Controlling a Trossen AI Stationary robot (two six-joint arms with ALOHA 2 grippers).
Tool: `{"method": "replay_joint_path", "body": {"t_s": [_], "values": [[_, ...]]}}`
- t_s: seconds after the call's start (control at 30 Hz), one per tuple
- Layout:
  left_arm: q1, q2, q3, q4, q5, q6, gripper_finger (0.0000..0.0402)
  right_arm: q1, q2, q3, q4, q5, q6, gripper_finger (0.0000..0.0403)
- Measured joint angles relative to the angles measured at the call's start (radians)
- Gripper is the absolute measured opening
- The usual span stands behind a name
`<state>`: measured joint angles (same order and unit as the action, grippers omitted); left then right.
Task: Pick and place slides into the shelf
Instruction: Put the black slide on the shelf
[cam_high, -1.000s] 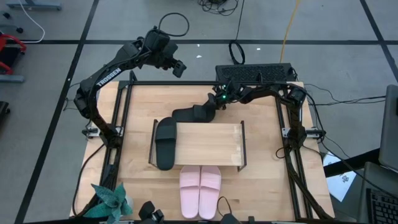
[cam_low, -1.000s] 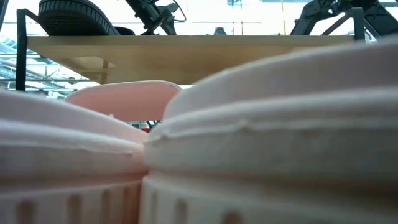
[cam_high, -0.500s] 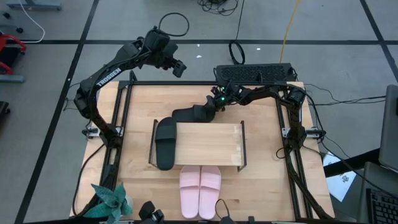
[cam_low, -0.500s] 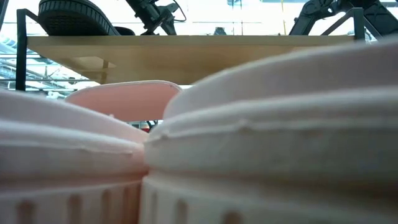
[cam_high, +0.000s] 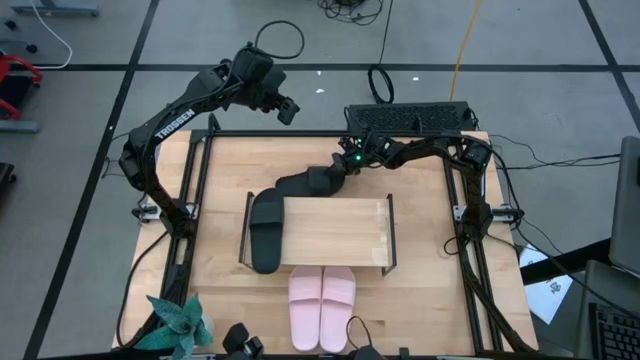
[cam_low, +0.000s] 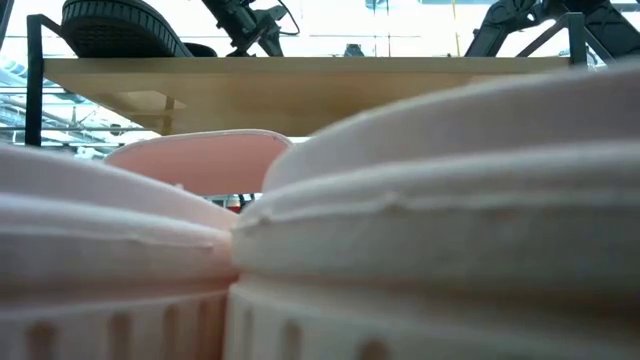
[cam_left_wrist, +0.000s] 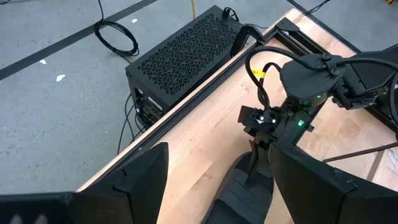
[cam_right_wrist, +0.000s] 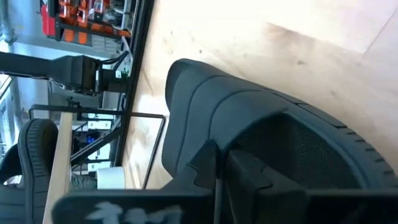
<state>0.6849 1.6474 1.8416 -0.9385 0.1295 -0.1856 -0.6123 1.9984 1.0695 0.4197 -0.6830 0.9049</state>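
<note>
Wooden shelf (cam_high: 335, 230) bears one black slide (cam_high: 266, 230).

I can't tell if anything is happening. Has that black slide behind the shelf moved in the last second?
Hardly. In the high view the black slide, gripped by the right end effector, lies at about the same spot behind the shelf; any shift is too slight to call.

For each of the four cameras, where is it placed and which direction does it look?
High: overhead, straight down; both arms, shelf, pink slides.
Low: table height, level; pink slides fill it, shelf behind.
Left wrist: on the left arm, raised; own end effector, right end effector.
Right wrist: close on the black slide.
Shared: both wrist views show that black slide.
</note>
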Motion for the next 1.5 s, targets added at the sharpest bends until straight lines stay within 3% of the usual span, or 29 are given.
{"method": "replay_joint_path", "body": {"t_s": [0.4,0.7,0.97,1.27,1.5], "values": [[0.010,0.000,0.000,0.000,0.000,0.029,0.0273,-0.131,-0.032,0.002,0.196,-0.144,0.127,0.0002],[0.023,0.000,0.000,0.000,0.001,0.056,0.0273,-0.238,-0.202,0.003,0.013,-0.164,0.006,0.0001],[0.024,0.000,0.000,0.001,0.006,0.078,0.0273,-0.312,-0.440,0.003,-0.146,-0.319,-0.074,0.0001],[0.023,0.000,0.000,0.015,0.259,0.081,0.0273,-0.329,-0.647,0.003,-0.156,-0.447,-0.019,0.0000],[0.012,0.000,0.000,0.015,0.411,0.094,0.0273,-0.313,-0.715,0.004,-0.212,-0.501,-0.004,0.0000]]}}
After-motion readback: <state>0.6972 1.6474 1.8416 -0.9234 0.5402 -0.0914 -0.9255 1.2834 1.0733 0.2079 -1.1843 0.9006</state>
